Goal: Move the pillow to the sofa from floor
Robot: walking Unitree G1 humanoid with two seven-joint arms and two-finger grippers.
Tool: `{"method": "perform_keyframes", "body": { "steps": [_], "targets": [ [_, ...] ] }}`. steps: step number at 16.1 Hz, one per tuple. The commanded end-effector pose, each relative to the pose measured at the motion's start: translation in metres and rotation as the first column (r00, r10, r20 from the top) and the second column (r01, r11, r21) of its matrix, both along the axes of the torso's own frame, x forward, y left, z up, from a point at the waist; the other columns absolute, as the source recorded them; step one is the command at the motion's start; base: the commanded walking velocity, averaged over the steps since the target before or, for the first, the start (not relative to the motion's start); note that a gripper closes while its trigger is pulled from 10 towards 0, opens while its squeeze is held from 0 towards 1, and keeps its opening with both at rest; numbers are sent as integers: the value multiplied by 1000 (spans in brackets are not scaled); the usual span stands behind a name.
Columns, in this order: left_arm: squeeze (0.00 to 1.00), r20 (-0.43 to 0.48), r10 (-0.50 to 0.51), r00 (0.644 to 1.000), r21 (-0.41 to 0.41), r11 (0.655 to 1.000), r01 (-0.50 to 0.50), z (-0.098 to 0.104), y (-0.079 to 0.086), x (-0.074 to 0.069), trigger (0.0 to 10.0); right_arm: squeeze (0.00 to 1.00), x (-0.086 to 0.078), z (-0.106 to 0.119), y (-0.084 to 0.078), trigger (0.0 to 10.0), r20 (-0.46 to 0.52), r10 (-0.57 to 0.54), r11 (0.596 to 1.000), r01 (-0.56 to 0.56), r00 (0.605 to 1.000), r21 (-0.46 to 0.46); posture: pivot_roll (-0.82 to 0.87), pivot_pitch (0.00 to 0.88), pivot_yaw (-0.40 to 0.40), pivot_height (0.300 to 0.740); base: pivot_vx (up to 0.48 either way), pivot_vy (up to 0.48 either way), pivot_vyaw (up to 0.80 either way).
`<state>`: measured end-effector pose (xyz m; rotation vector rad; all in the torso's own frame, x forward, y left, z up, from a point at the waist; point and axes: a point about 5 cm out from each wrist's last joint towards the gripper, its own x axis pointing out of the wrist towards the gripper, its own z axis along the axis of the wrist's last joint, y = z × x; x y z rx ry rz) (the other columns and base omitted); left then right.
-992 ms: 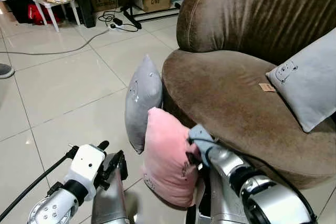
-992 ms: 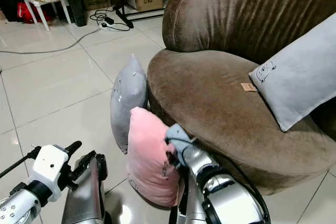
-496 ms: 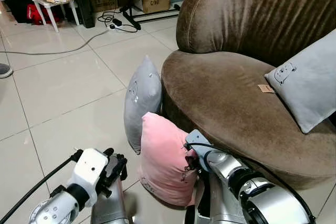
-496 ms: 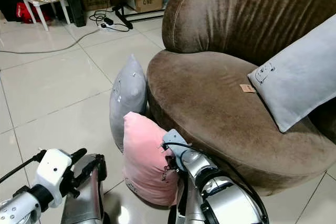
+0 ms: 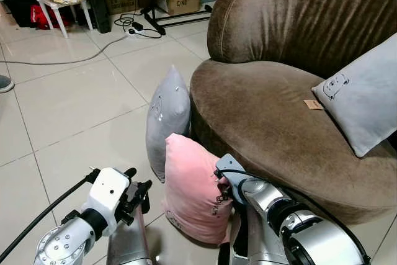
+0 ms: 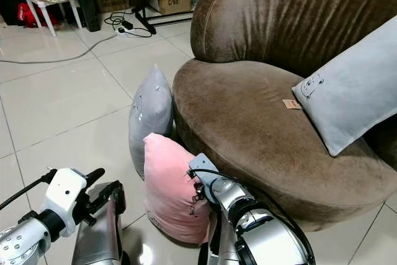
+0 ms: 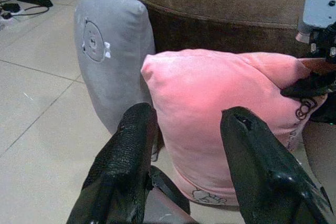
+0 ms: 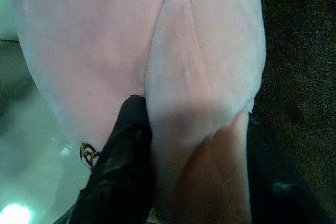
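A pink pillow (image 5: 191, 187) stands on its edge on the tiled floor, against the front of the brown sofa (image 5: 267, 113). My right gripper (image 5: 221, 180) is shut on a fold at the pillow's right edge; the right wrist view shows pink fabric (image 8: 199, 77) pinched between the black fingers (image 8: 123, 166). My left gripper (image 5: 138, 191) is open, low at the pillow's left side. In the left wrist view its fingers (image 7: 128, 156) frame the pink pillow (image 7: 220, 98) a short way off, apart from it. A grey pillow (image 5: 167, 113) leans on the sofa just behind the pink one.
Another grey pillow (image 5: 360, 100) lies on the sofa seat at the right, against the backrest. Cables (image 5: 133, 26), cardboard boxes (image 5: 183, 1) and a white stool (image 5: 62, 4) stand at the far side of the floor. Open tiles (image 5: 74, 103) lie to the left.
My right gripper has shifted a little to the left, taking the pink pillow's edge with it. The left gripper has dipped and come back up near the pillow's left side.
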<state>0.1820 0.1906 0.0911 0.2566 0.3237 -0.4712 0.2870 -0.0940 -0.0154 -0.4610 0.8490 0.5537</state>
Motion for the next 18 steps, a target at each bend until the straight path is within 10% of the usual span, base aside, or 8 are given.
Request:
{"method": "perform_keyframes", "body": {
  "steps": [1,14,18],
  "targets": [
    [0,-16,-14,1000,-5,1000,14,-1,0,2,10000,0,0,0,-2,0,-16,-3,1000,3,1000,-6,132,0,-53,420,0,0,0],
    [0,-204,-168,964,-151,979,139,-10,-11,-8,10000,0,4,3,-10,0,-28,6,1000,-6,1000,5,101,0,-43,420,0,0,0],
    [0,-155,-103,983,-165,983,77,-4,-7,-5,10000,0,18,25,7,0,-57,-82,912,98,995,399,104,0,-58,420,0,0,0]
  ]
}}
